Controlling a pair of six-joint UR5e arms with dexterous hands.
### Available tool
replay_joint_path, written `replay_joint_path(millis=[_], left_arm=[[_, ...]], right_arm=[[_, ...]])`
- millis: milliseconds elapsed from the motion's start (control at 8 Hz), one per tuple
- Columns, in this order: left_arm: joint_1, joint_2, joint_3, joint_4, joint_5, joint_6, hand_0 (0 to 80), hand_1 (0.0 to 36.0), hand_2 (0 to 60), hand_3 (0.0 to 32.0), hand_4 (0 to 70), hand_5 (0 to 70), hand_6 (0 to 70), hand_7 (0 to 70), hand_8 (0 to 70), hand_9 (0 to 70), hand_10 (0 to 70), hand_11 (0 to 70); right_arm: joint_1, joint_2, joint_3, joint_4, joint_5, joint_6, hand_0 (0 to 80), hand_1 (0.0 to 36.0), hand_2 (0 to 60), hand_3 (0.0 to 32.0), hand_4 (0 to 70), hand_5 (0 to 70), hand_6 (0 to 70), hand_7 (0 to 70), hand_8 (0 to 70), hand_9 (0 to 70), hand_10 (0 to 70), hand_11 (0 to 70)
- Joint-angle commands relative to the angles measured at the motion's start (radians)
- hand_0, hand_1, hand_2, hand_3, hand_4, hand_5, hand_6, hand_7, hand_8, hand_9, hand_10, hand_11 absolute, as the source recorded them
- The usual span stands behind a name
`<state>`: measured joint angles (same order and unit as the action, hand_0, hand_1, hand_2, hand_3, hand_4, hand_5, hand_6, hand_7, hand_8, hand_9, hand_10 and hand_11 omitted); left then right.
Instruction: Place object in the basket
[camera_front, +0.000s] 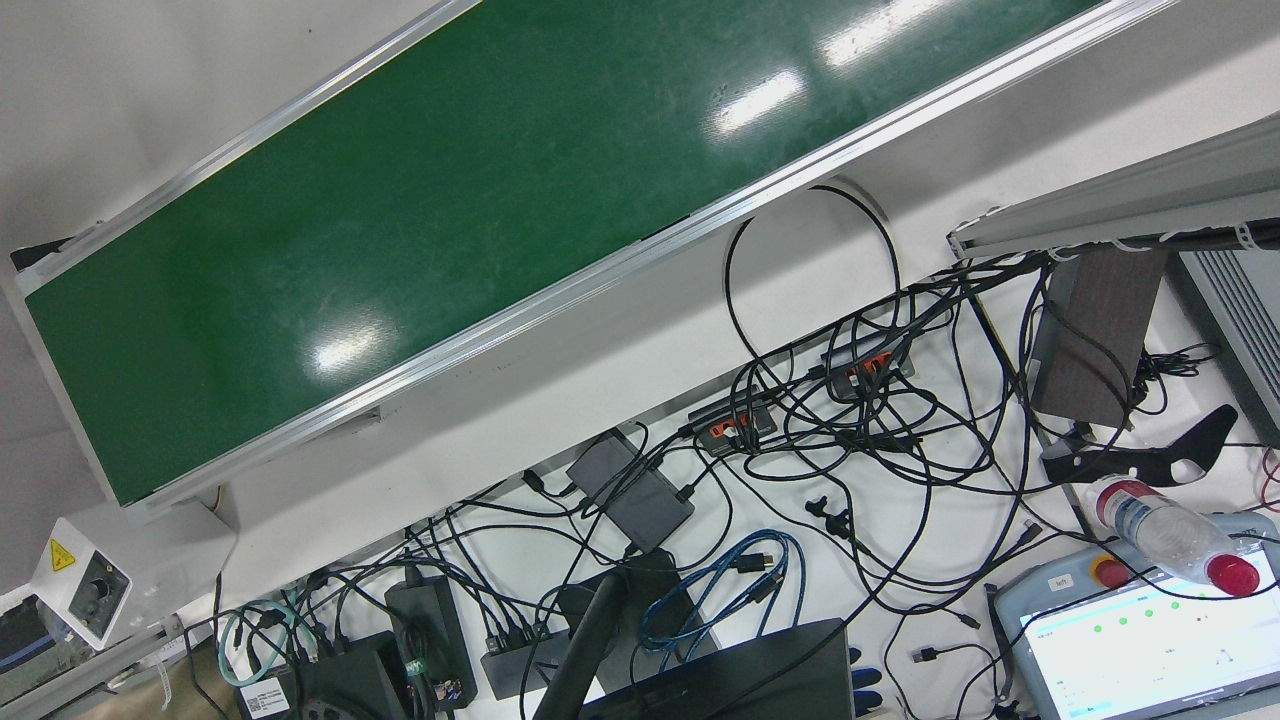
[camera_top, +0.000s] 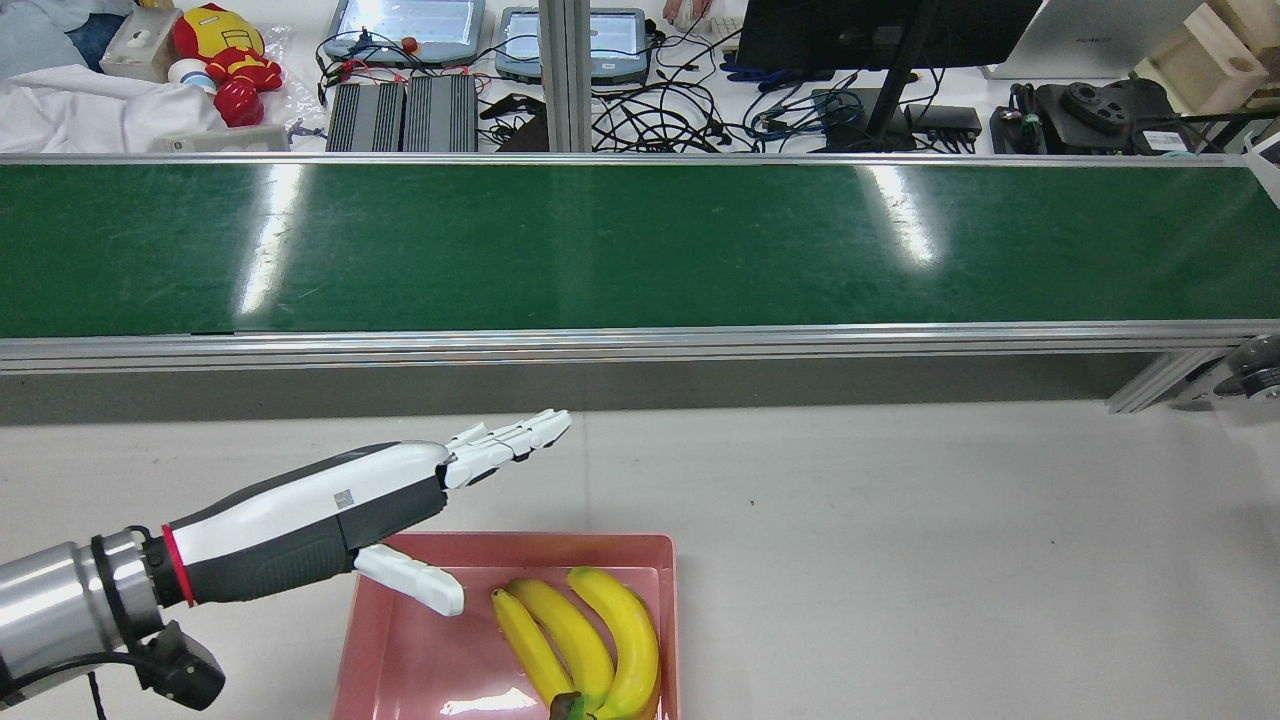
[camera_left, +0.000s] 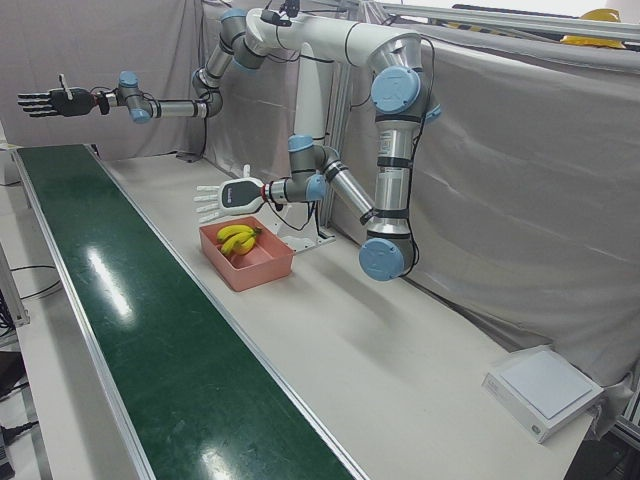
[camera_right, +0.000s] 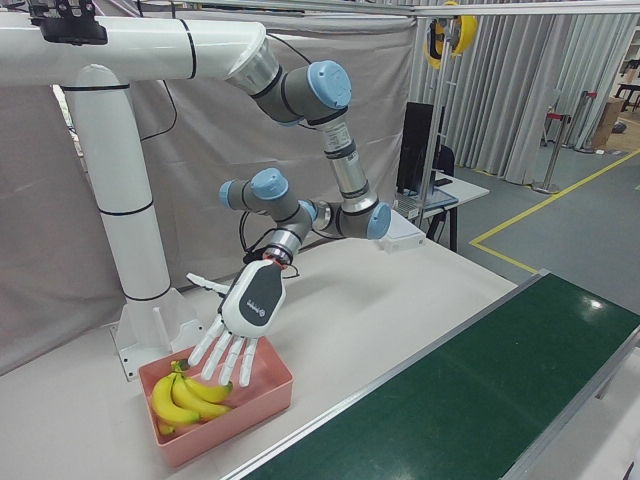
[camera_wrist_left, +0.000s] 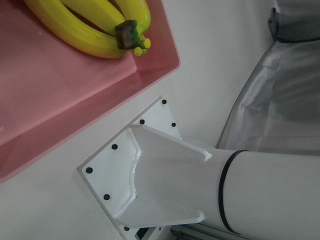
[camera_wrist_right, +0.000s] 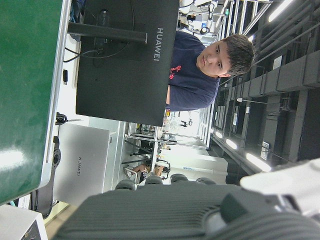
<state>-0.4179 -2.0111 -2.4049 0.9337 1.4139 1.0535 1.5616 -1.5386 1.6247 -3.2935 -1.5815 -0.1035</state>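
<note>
Banana bunch (camera_top: 580, 640) is already lying in the pink basket (camera_top: 400, 650), toward its 3 o'clock side in the rear view. Long axis is running roughly 12-to-6, tips pointing to 12 toward the conveyor belt (camera_top: 640, 245), stem end at 6 by the near wall.

Left hand (camera_top: 480, 450) is hovering over the basket's 10 o'clock corner, fingers spread flat, gripping nothing. Right hand (camera_left: 48, 102) is parked high and well apart, fingers splayed, also empty.

Risk, as I judge it: the thumb is hanging well above the basket's rim, so only a retreat that dips could be catching the wall and dragging or tipping the basket. Bananas are looking settled.
</note>
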Motion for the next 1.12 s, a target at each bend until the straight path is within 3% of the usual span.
replay_joint_path(millis=[0, 125, 250, 375, 500, 625, 750, 1000], left_arm=[[-0.18, 0.144, -0.242, 0.017, 0.0, -0.01, 4.2, 0.0, 0.0, 1.6, 0.0, 0.0, 0.0, 4.3, 2.5, 5.9, 0.0, 0.0], [-0.206, 0.144, -0.272, 0.016, -0.003, -0.041, 9.9, 0.0, 0.0, 0.0, 5.3, 14.6, 3.0, 16.0, 7.2, 14.9, 6.1, 8.4], [-0.211, 0.144, -0.269, 0.011, -0.007, -0.05, 12.9, 0.0, 0.0, 0.0, 11.6, 26.1, 6.5, 22.9, 11.7, 22.0, 12.8, 18.0], [-0.203, 0.143, -0.264, 0.004, -0.012, -0.049, 17.9, 0.0, 0.0, 0.0, 17.4, 28.4, 8.1, 23.7, 14.3, 25.4, 16.0, 22.6], [-0.202, 0.143, -0.261, -0.009, -0.013, -0.047, 22.8, 0.0, 0.0, 0.0, 17.9, 34.8, 9.5, 24.9, 15.6, 27.0, 16.2, 23.0], [-0.203, 0.14, -0.26, -0.01, -0.015, -0.047, 25.3, 0.0, 0.0, 0.0, 19.6, 42.0, 11.4, 28.1, 17.8, 30.1, 17.2, 24.4], [-0.2, 0.137, -0.248, -0.021, -0.038, -0.047, 31.0, 0.0, 0.0, 0.0, 25.8, 47.8, 16.0, 33.5, 21.9, 35.5, 20.4, 28.9], [-0.199, 0.071, -0.163, -0.039, -0.058, -0.049, 36.9, 0.0, 0.0, 0.0, 33.5, 49.5, 21.7, 39.1, 26.0, 40.7, 26.0, 36.9]], right_arm=[[0.0, 0.0, 0.0, 0.0, 0.0, -0.001, 0.0, 0.0, 0.0, 0.0, 0.0, 0.0, 0.0, 0.0, 0.0, 0.0, 0.0, 0.0], [0.0, 0.0, 0.0, 0.0, 0.0, -0.001, 0.0, 0.0, 0.0, 0.0, 0.0, 0.0, 0.0, 0.0, 0.0, 0.0, 0.0, 0.0], [0.0, 0.0, 0.0, 0.0, 0.0, 0.001, 0.0, 0.0, 0.0, 0.0, 0.0, 0.0, 0.0, 0.0, 0.0, 0.0, 0.0, 0.0], [0.0, 0.0, 0.0, 0.0, 0.0, -0.001, 0.0, 0.0, 0.0, 0.0, 0.0, 0.0, 0.0, 0.0, 0.0, 0.0, 0.0, 0.0], [0.0, 0.0, 0.0, 0.0, 0.0, 0.001, 0.0, 0.0, 0.0, 0.0, 0.0, 0.0, 0.0, 0.0, 0.0, 0.0, 0.0, 0.0], [0.0, 0.0, 0.0, 0.0, 0.0, -0.001, 0.0, 0.0, 0.0, 0.0, 0.0, 0.0, 0.0, 0.0, 0.0, 0.0, 0.0, 0.0], [0.0, 0.0, 0.0, 0.0, 0.0, 0.001, 0.0, 0.0, 0.0, 0.0, 0.0, 0.0, 0.0, 0.0, 0.0, 0.0, 0.0, 0.0], [0.0, 0.0, 0.001, 0.0, 0.0, -0.001, 0.0, 0.0, 0.0, 0.0, 0.0, 0.0, 0.0, 0.0, 0.0, 0.0, 0.0, 0.0]])
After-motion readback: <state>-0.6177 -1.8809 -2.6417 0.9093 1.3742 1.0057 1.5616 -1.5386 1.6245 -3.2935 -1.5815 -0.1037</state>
